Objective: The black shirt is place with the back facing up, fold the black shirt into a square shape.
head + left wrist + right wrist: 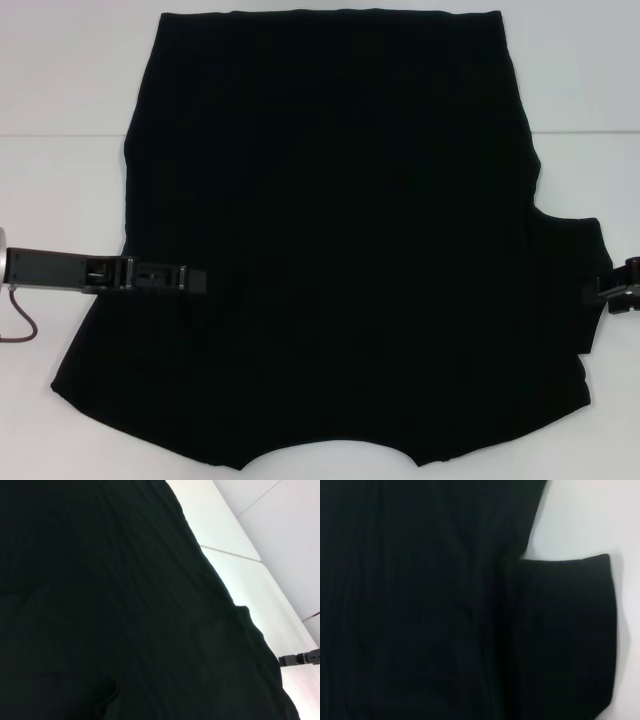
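The left gripper (pixel 190 277) reaches in from the left edge of the head view, level and pointing right, its tip lying over the shirt's left margin, about midway between near and far. Its fingers stand part open, but whether they pinch any cloth cannot be told. A red cable (pixel 22 318) loops below that arm near the left border.

The shirt (pixel 340 250) lies flat on the white table (pixel 60 200), plain black side up, filling most of the middle. Its straight hem runs along the far edge; the near edge dips in a curved neckline. The left side slants outward toward the near left corner, with no sleeve sticking out there. To the left of the cloth the table is bare and wide, and a narrower bare strip runs along the far edge. A faint seam crosses the table from left to right in its far part.

On the right a short sleeve (pixel 575 290) juts out, its outer edge straight and close to the right border. The right wrist view shows this sleeve (pixel 560 630) flat, white table beyond it.

The right gripper (pixel 612 292) sits at the far right edge, just at the sleeve's outer edge; whether its fingers stand wide or narrow cannot be told. It shows again in the left wrist view (pixel 300 658) beyond the shirt's edge.
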Robot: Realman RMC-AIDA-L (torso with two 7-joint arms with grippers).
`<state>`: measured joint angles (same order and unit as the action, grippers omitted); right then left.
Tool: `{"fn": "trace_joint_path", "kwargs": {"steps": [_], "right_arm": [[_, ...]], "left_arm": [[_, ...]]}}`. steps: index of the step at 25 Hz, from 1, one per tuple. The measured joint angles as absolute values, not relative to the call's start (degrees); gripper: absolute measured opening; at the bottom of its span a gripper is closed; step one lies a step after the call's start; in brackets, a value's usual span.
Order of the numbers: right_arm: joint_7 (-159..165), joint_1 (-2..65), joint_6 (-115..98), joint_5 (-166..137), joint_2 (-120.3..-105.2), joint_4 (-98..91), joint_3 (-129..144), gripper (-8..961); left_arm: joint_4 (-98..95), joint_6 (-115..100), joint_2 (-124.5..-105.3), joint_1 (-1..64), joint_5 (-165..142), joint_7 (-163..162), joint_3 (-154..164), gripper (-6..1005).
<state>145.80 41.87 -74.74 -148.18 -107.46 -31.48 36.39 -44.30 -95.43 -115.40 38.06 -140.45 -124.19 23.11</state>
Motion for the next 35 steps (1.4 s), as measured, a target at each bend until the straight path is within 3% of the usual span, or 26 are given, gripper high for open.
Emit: {"fn": "trace_joint_path", "kwargs": {"steps": [17, 23, 35], "right_arm": [[149.57, 42.58, -71.80, -148.93, -107.43, -30.27, 41.99, 421], [149.49, 42.71, -70.86, -148.97, -107.49, -30.20, 42.15, 173], [148.88, 42.89, -70.65, -148.57, -107.47, -30.64, 41.15, 44]], "left_arm": [[-44.30, -93.88, -115.50, 38.16, -140.44, -124.24, 23.05, 608], [-44.30, -93.15, -115.49, 38.15, -139.65, -124.19, 23.18, 607], [-44.30, -93.16, -115.47, 38.17, -139.57, -124.22, 23.03, 606]]}}
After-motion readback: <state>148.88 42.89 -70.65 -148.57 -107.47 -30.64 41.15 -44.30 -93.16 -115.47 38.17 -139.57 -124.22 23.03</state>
